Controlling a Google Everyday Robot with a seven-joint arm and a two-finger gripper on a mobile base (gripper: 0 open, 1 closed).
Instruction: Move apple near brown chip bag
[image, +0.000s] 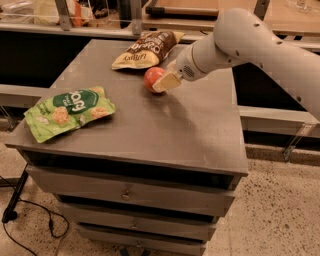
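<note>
The apple (151, 78) is small, round and reddish-orange. It sits on the grey cabinet top (165, 130), just in front of the brown chip bag (146, 49) and a short gap from it. The bag is dark brown with a tan-yellow lettered part and lies at the far middle of the top. My gripper (165, 82), cream-coloured at the end of the white arm, is at the apple's right side and overlaps its edge. The arm reaches in from the upper right.
A light green snack bag (69, 111) lies at the left front of the cabinet top. Drawers (125, 192) run below the front edge. A shelf with clutter stands behind the cabinet. A black cable (15, 200) lies on the floor at the left.
</note>
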